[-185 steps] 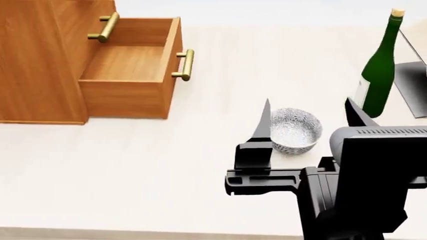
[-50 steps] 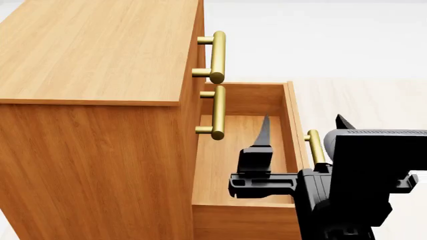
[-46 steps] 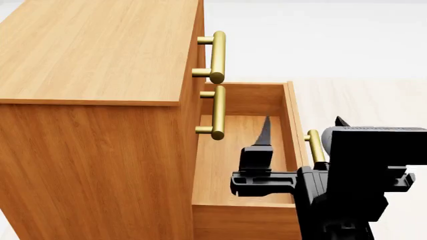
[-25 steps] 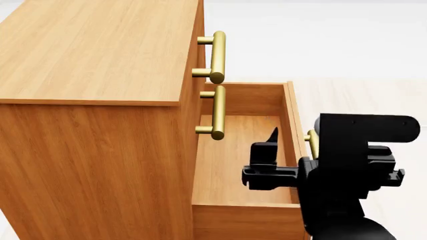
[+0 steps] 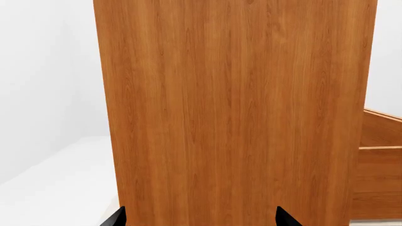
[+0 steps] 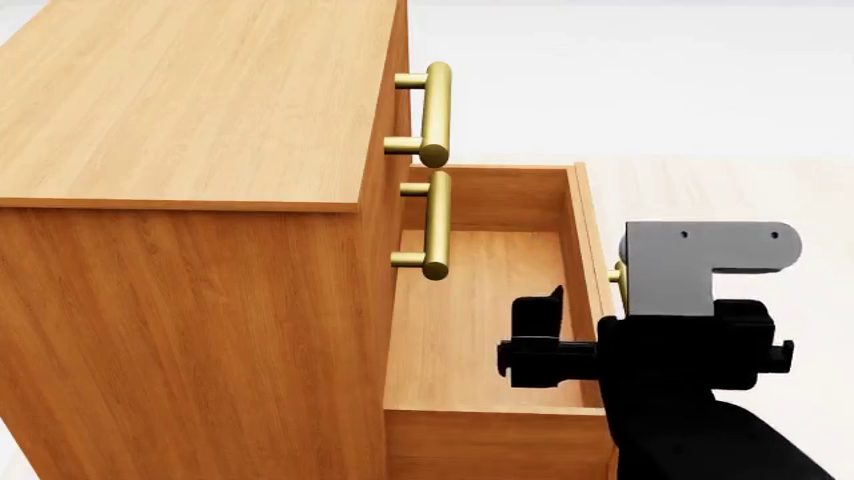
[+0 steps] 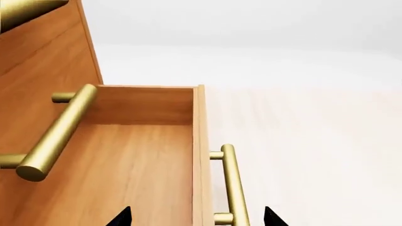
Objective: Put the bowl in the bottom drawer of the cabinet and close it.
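The bowl is out of view in every current frame. The cabinet [image 6: 200, 120] fills the left of the head view, with its bottom drawer [image 6: 474, 300] pulled out and the visible floor bare. My right gripper [image 6: 601, 300] hangs open over the drawer's front wall. In the right wrist view its two tips [image 7: 196, 217] straddle that wall and the brass handle [image 7: 231, 183], holding nothing. My left gripper [image 5: 199, 220] is open, facing the cabinet's plain side panel [image 5: 232, 108], with nothing between its fingers. It does not show in the head view.
Two upper drawer handles [image 6: 434, 110] jut out above the open drawer [image 7: 138, 160]. Pale tabletop [image 7: 314, 155] lies beyond the drawer front. My right arm's grey and black wrist [image 6: 694, 300] covers the drawer's near right corner.
The bowl, between my right fingers on the table 3.7 s ago, is gone from view. Over the last second my right gripper has sunk and its wrist has turned, showing a grey housing.
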Available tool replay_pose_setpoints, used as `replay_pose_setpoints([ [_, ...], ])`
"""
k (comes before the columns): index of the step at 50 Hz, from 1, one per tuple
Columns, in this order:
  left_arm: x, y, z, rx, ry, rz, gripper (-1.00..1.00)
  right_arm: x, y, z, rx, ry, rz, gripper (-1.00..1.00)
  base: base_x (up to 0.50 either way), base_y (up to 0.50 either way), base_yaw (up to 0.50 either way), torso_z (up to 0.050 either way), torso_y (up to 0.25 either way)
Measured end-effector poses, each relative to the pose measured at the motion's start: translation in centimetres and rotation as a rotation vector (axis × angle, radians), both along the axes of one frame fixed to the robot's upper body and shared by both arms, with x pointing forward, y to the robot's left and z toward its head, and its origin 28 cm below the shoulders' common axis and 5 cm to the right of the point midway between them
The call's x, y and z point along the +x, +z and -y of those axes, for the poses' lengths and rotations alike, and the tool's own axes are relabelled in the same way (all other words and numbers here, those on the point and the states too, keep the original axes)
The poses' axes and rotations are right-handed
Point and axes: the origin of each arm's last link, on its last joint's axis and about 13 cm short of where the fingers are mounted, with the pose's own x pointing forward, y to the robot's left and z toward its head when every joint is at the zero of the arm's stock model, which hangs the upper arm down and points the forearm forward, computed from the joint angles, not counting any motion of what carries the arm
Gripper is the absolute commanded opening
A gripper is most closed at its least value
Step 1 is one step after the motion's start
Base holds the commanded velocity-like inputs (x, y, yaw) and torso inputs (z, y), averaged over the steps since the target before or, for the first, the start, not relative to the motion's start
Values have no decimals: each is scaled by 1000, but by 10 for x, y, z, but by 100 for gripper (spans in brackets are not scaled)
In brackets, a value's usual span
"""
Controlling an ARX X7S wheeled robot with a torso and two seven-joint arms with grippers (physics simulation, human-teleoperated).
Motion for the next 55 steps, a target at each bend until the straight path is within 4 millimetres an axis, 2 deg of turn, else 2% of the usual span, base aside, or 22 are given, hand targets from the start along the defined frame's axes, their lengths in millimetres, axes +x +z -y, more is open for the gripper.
replay_pose_setpoints([
  [25,1,0,1,-1,1,1,100,11,-17,6,3,-5,-129,100,0,0,0,0,0],
  [55,0,1,0,-3,1,1,100,27,-20,13,13,-16,-198,100,0,0,0,0,0],
])
